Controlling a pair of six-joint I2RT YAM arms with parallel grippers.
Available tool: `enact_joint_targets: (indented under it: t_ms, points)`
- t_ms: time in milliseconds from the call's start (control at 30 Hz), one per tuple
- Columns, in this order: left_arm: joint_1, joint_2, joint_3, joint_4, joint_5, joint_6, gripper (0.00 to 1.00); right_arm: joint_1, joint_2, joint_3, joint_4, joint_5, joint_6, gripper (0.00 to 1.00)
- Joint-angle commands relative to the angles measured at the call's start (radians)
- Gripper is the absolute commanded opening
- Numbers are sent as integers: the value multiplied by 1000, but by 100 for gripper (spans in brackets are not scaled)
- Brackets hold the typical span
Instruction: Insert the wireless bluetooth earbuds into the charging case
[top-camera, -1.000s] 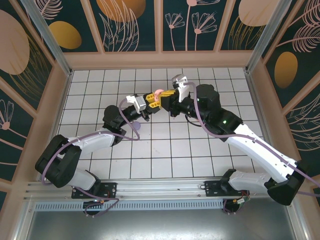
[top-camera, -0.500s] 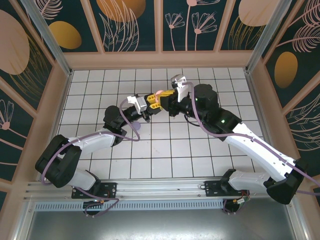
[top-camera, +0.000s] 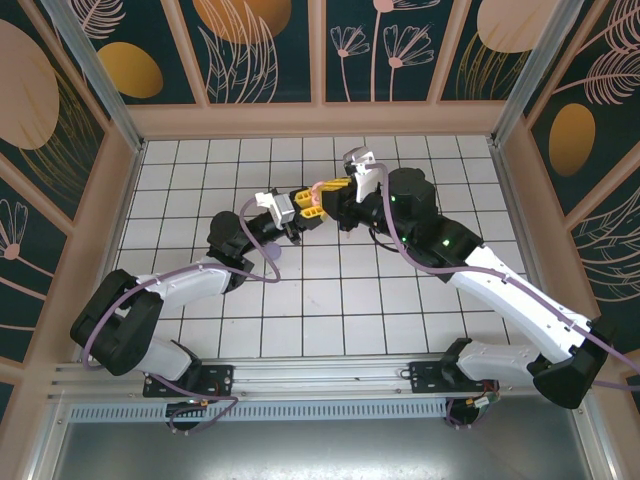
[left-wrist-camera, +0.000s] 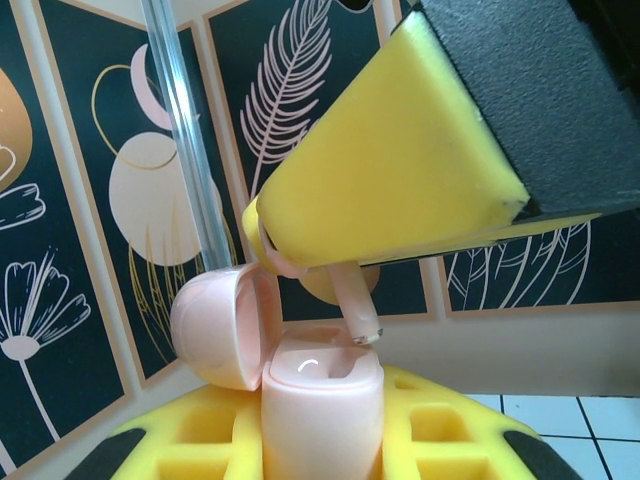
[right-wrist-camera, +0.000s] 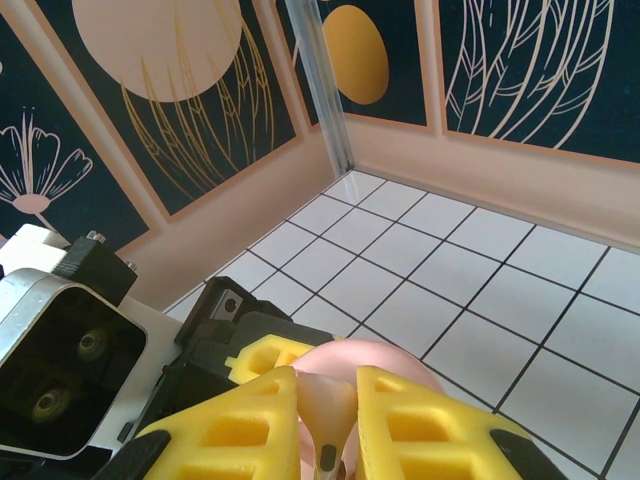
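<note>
Earbud (left-wrist-camera: 355, 300) just above open case (left-wrist-camera: 322, 410)

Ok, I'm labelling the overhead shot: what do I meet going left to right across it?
Left arm → left gripper, holding the charging case → right gripper, holding an earbud → right arm.

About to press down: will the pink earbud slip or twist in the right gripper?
It may well twist: the pink earbud looks glossy and rounded, pinched only at its head by the right gripper. Its thin stem looks like hard plastic, so probably stiff.
</note>
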Motion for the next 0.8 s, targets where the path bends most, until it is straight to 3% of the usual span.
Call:
enact_joint_targets:
  t_ms: [0, 767]
  points:
    - [-7, -20, 33, 18, 30, -17, 0, 8, 10, 13, 47, 16, -19, 17]
    - [-11, -30, 57, 9, 26, -40, 0, 9, -3, -74, -15, 41, -105, 15]
